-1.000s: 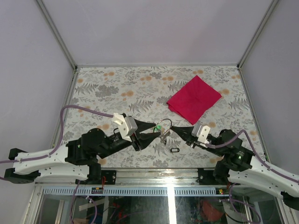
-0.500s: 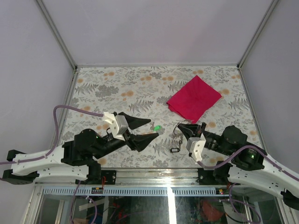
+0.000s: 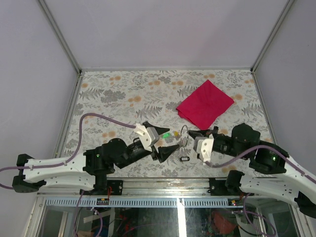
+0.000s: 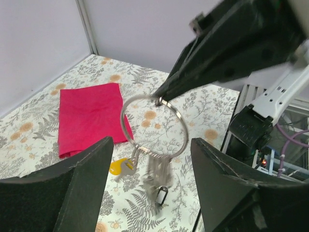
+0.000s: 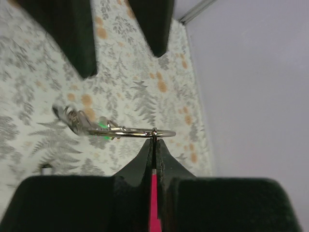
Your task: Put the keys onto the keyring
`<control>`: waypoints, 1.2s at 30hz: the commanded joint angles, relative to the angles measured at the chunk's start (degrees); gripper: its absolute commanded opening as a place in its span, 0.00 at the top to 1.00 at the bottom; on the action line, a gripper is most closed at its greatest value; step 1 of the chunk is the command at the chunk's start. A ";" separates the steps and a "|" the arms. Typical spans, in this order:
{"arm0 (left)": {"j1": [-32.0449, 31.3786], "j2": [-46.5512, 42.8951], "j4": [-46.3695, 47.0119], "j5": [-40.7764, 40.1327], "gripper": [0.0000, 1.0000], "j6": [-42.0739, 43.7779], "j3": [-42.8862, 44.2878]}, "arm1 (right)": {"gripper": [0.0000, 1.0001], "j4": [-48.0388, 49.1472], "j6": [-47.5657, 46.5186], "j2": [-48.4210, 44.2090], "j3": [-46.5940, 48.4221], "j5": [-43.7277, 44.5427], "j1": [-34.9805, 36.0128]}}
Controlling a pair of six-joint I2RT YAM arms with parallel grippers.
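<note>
the keyring (image 5: pixel 130 131) was held clear of the desk (image 3: pixel 123 94). it was pinched at one point of its rim by the right tool (image 5: pixel 153 140), whose jaws were closed tight on the wire. several keys (image 4: pixel 157 171) were seen hanging in a bunch from the lowest part of the loop, a pale yellow tag (image 4: pixel 120 166) among them. one black tag (image 3: pixel 185 159) lay loose on the desk, near the ring and toward the arm bases. the left tool (image 4: pixel 150 141) was open and empty, its two fingers set to either side of the ring without touching it. a red cloth (image 3: pixel 205 103) lay farther back, well apart.

the ring was judged to be light, stiff and springy, with smooth wire that could slip or swivel in so narrow a pinch. the hanging tags would be expected to swing and drag it round. a second hold would best be taken on bare wire away from the bunch, beside or opposite the right tool's pinch. the loose tag was judged tiny, light, hard and flat, and likely to skid on the floral surface. it would best be taken by its long edges, with the hole end left free.
</note>
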 commanded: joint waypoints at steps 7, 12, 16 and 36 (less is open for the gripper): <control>-0.30 -2.13 20.66 -4.82 0.32 4.73 -10.71 | 1.00 -19.25 38.52 14.65 17.37 5.78 -0.11; -0.34 -3.04 24.33 -6.07 0.30 7.60 -13.89 | 1.00 -30.67 47.49 25.12 25.94 10.26 -0.12; -0.29 -3.82 26.43 -7.24 0.29 10.20 -17.02 | 1.00 -34.69 51.53 30.70 31.06 9.93 -2.05; -0.29 5.57 41.78 1.58 0.31 24.54 -22.73 | 1.00 -41.19 54.10 38.38 37.53 -8.89 -9.07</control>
